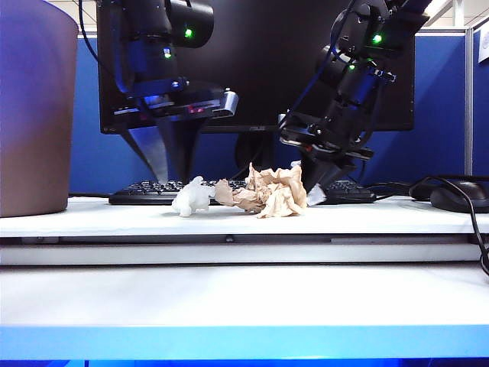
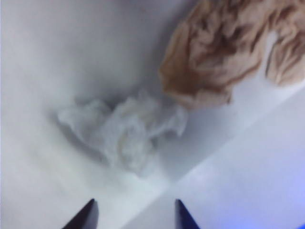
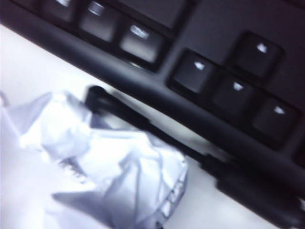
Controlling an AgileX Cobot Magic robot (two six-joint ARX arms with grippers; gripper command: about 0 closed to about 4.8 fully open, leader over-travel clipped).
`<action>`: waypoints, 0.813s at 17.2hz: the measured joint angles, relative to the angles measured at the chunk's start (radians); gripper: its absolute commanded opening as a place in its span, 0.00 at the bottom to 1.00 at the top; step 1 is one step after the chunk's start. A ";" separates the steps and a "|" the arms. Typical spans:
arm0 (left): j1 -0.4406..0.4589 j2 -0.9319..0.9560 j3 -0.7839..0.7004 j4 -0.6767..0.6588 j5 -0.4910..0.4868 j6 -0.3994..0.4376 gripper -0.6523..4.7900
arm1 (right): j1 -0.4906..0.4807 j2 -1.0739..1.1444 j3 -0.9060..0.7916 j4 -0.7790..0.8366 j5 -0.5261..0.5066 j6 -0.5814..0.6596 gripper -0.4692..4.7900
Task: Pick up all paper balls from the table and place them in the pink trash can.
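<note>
We are at the pick-up stage, with two wads being addressed at once. Our left hand (image 2: pixel 134 215) hangs above the bench (image 1: pixel 229 218) with its fingers spread, and the white paper ball (image 2: pixel 125 133) lies just ahead of the fingertips, not yet between them; the tan paper ball (image 2: pixel 228 52) sits beyond it, touching or nearly touching its far side. Our right hand (image 1: pixel 315 191) is down at the other side of the tan wad, close to the keyboard (image 3: pixel 200 62). Its wrist camera shows a pale bluish-white paper ball (image 3: pixel 109 176) filling the near field, but the fingers themselves are out of that picture, and from the outside view we cannot tell whether they have pinched the paper or are merely pressed against it. We judge the left hand next needs to drop so the white wad sits between the fingers, then squeeze and lift. The right needs a firm hold confirmed before carrying across to the pink trash can (image 1: pixel 34 107), which stands well off to the far left of both hands. The only writing we can make out is small lettering on the monitor (image 1: pixel 260 46) bezel, which seems to read ASUS; keycap marks are too blurred to read.
</note>
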 measured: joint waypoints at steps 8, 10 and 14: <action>0.000 0.095 -0.004 0.106 0.018 -0.022 0.67 | 0.000 -0.009 0.000 -0.006 -0.048 0.001 0.08; -0.001 0.111 -0.002 0.122 0.010 -0.024 0.29 | 0.000 -0.025 0.000 -0.015 -0.049 0.001 0.08; -0.002 0.122 0.005 0.162 0.006 -0.043 0.11 | 0.000 -0.069 0.000 -0.022 -0.053 0.000 0.08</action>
